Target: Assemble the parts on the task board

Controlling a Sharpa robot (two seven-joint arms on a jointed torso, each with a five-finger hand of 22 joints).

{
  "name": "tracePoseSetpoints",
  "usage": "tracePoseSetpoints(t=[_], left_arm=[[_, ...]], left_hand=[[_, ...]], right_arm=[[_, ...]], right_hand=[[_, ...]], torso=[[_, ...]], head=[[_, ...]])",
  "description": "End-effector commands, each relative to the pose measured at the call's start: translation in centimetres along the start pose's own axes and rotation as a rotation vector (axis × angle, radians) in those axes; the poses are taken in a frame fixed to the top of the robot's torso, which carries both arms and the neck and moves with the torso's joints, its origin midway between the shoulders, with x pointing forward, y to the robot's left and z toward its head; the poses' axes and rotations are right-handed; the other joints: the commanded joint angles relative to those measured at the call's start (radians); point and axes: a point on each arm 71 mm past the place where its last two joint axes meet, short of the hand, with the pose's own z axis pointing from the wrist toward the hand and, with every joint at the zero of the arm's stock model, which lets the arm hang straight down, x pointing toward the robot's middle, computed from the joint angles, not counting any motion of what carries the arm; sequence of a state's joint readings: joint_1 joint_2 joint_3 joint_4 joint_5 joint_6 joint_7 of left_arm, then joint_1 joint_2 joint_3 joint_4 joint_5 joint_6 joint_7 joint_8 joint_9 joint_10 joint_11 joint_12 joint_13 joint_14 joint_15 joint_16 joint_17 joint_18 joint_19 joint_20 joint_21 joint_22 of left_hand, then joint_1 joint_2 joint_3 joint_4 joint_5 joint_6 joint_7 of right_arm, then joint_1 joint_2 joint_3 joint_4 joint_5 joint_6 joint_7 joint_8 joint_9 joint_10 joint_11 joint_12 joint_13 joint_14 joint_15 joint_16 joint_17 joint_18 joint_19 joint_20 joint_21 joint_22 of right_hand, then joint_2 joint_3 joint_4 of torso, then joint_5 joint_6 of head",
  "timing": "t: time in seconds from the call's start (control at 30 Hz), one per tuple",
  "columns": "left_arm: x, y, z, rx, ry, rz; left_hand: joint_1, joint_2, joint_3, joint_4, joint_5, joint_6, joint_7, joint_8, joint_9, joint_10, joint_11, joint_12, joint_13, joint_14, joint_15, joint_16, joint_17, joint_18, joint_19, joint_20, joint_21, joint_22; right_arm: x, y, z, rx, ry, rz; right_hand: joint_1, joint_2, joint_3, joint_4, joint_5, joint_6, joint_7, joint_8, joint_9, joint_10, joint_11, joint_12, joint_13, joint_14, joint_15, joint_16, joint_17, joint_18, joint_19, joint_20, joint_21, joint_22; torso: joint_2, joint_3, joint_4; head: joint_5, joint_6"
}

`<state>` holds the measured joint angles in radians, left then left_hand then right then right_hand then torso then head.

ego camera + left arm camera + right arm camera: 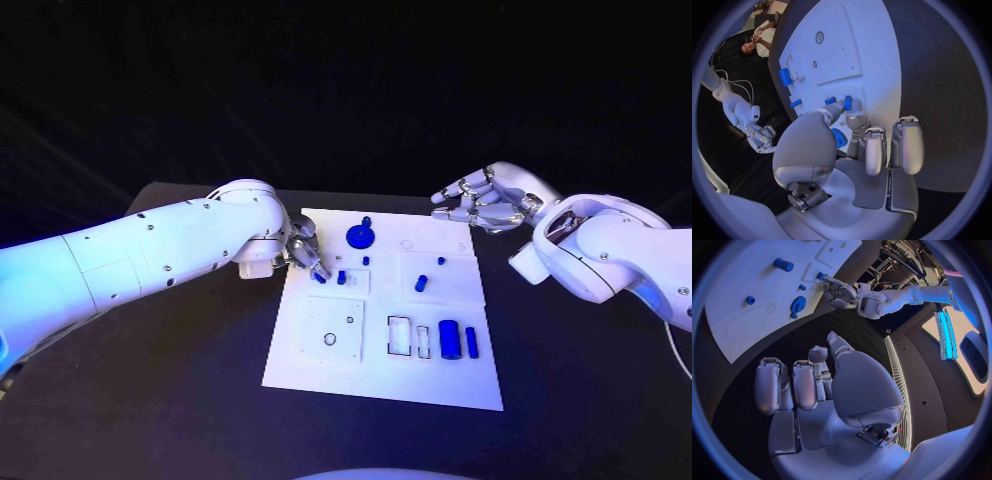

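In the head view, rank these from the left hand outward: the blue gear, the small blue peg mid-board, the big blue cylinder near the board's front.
From the left hand:
1. Blue gear, far end of the board.
2. Small blue peg, mid-board, toward the right.
3. Big blue cylinder, front right.

A black surface (173,400) stands before a dark backdrop (346,90), and beyond its edge a bright blue-white light strip (944,335) glows in the room.
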<state>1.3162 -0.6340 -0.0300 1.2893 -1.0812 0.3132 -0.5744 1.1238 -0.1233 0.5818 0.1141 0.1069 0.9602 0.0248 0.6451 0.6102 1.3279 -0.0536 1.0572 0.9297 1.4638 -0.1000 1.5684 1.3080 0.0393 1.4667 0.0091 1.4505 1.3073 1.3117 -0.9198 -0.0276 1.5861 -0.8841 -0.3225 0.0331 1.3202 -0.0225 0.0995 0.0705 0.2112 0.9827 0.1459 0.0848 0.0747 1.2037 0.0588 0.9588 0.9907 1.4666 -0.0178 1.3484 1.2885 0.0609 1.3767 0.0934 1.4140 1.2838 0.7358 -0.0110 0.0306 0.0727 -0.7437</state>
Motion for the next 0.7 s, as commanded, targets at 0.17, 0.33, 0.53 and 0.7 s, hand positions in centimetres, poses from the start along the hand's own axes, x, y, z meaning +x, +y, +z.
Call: tracePoseSetpoints(t=[0.17,0.33,0.53,0.7], left_arm=[[1.13,0.02,0.46,-0.023,0.061,0.021],[1.15,0.00,0.50,-0.027,0.065,0.025],[1.17,-0.09,0.53,-0.031,0.067,0.030],[1.14,-0.14,0.57,-0.034,0.063,0.030]], left_hand=[[-0.022,-0.005,-0.014,0.007,0.004,0.023,-0.014,0.005,-0.001,0.012,-0.001,0.008,0.005,0.107,-0.006,0.002,0.263,-0.010,0.067,-0.006,0.008,0.170],[-0.037,-0.009,-0.024,0.013,0.006,0.030,-0.015,0.005,-0.003,0.015,-0.001,0.011,0.008,0.107,-0.007,0.002,0.263,-0.011,0.069,-0.006,0.012,0.174],[-0.056,-0.015,-0.042,0.021,0.005,0.038,-0.017,0.004,-0.006,0.020,-0.003,0.015,0.013,0.107,-0.008,0.002,0.263,-0.012,0.070,-0.007,0.017,0.178],[-0.070,-0.019,-0.058,0.028,0.005,0.043,-0.017,0.002,-0.009,0.023,-0.003,0.018,0.016,0.107,-0.009,0.002,0.263,-0.013,0.071,-0.007,0.020,0.181]], right_arm=[[0.10,0.05,-0.07,-0.005,0.009,-0.005],[0.09,0.05,-0.10,-0.005,0.008,-0.006],[0.07,0.06,-0.12,-0.006,0.008,-0.006],[0.06,0.07,-0.14,-0.006,0.007,-0.006]], right_hand=[[-0.005,0.008,-0.003,0.004,0.004,0.001,0.003,0.006,-0.002,0.003,0.001,0.004,0.000,0.043,0.003,-0.002,-0.001,0.007,-0.007,0.003,-0.004,-0.001],[-0.005,0.008,-0.003,0.004,0.004,0.001,0.003,0.006,-0.002,0.003,0.001,0.004,0.000,0.043,0.003,-0.002,-0.001,0.007,-0.007,0.003,-0.004,-0.001],[-0.005,0.008,-0.003,0.004,0.004,0.001,0.003,0.006,-0.002,0.003,0.001,0.004,0.000,0.043,0.003,-0.002,-0.001,0.007,-0.007,0.003,-0.004,-0.001],[-0.005,0.008,-0.003,0.004,0.004,0.001,0.003,0.006,-0.002,0.003,0.001,0.004,0.000,0.043,0.003,-0.002,-0.001,0.007,-0.007,0.003,-0.004,-0.001]], torso=[[-0.001,0.0001,-0.0002],[0.000,0.0005,0.0004],[-0.001,0.0002,0.0000],[0.000,0.0005,-0.0003]], head=[[-0.001,0.001],[-0.001,-0.001],[-0.001,-0.002],[-0.001,-0.001]])
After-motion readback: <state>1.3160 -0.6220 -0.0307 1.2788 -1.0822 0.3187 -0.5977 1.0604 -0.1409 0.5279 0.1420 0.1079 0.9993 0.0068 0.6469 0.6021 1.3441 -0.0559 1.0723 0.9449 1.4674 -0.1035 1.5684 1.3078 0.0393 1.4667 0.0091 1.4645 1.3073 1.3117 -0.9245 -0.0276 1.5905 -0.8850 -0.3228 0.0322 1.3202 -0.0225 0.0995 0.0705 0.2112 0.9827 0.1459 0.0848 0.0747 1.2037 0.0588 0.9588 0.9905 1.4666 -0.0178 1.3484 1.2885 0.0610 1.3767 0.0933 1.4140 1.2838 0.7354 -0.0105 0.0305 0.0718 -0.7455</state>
